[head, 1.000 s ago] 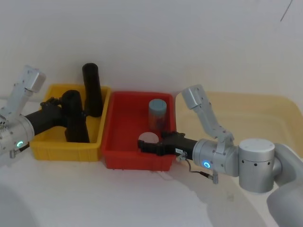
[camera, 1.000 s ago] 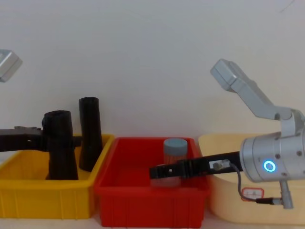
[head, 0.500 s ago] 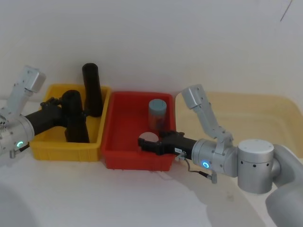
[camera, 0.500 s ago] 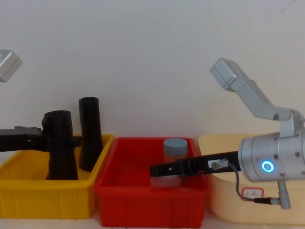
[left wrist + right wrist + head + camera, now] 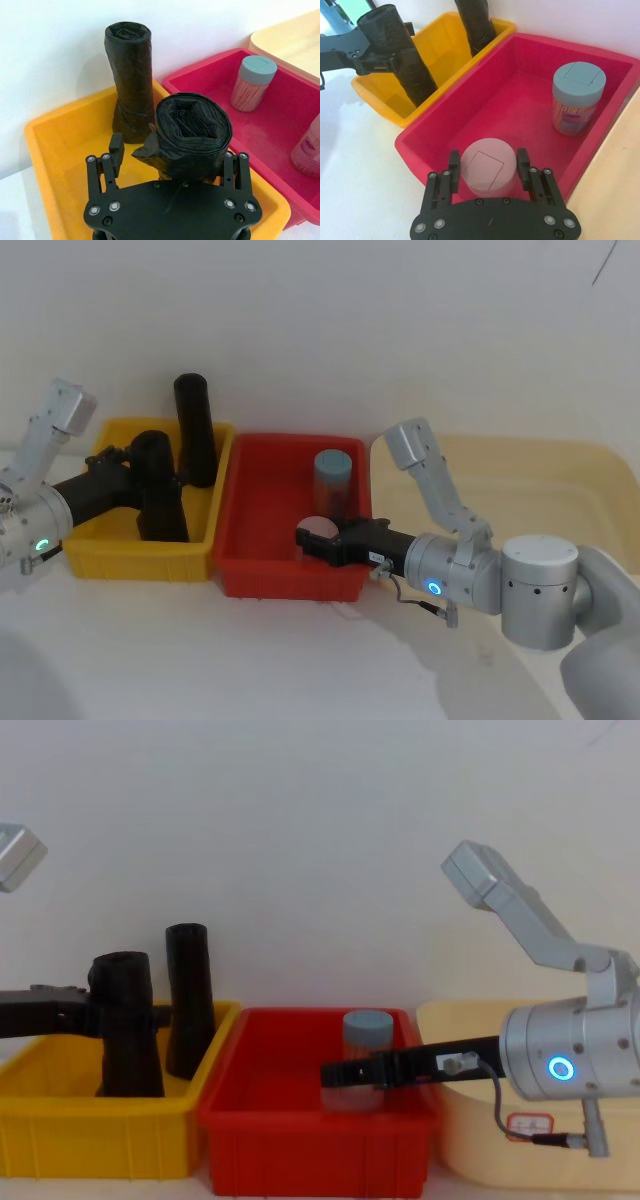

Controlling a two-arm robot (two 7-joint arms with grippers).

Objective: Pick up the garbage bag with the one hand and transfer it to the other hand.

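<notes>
Your right gripper closes on the pink jar; left gripper jaws stand open around the bag, upright, awaiting handover.

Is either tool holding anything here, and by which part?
The left tool is open around the garbage bag near its top; the right tool holds the pink jar.

Garbage bag crinkly matt black plastic film, slimmer roll same. Yellow bin and red bin smooth glossy plastic. Right gripper matt black; wrist brushed silver metal.
</notes>
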